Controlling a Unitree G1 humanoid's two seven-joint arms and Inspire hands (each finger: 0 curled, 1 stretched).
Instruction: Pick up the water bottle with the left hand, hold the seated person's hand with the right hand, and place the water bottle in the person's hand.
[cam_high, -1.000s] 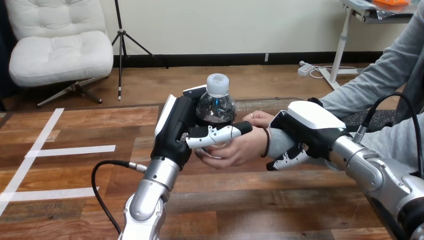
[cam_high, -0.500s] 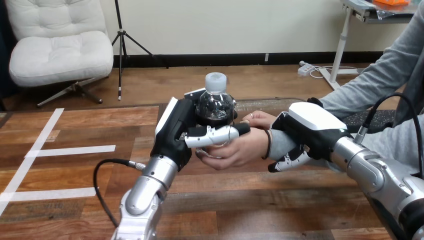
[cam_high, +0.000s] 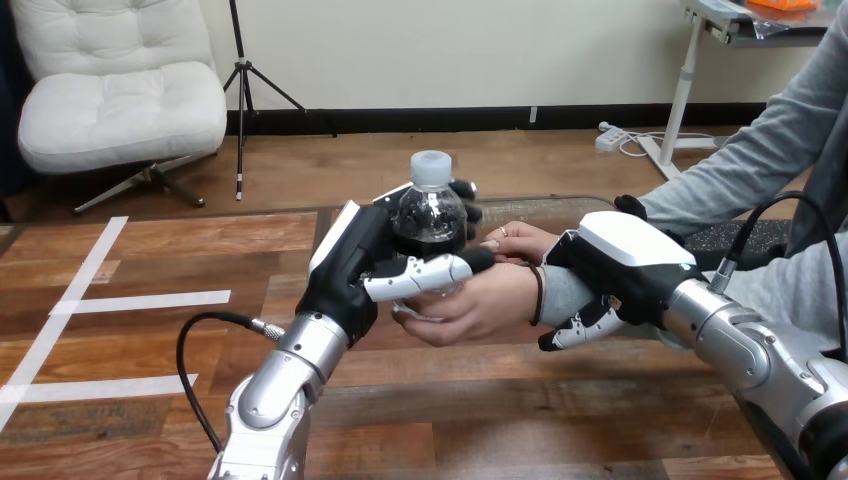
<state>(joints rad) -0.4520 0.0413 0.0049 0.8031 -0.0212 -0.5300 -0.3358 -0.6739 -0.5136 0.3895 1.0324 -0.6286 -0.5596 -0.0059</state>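
One bottle, upright, cap up, clasped in my left robot hand; my right robot hand wraps the person's wrist.

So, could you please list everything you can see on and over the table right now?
water bottle: one, clear with a white cap, upright over the table's middle.
table: one, brown wood, across the view's lower part.
tape strips: three, white, on the table's left part.
person's hands: two, reaching in from the right, one holding the bottle's lower part.
left hand: one, black and white, fingers and thumb curled round the bottle.
right hand: one, black and white, curled round the person's wrist.
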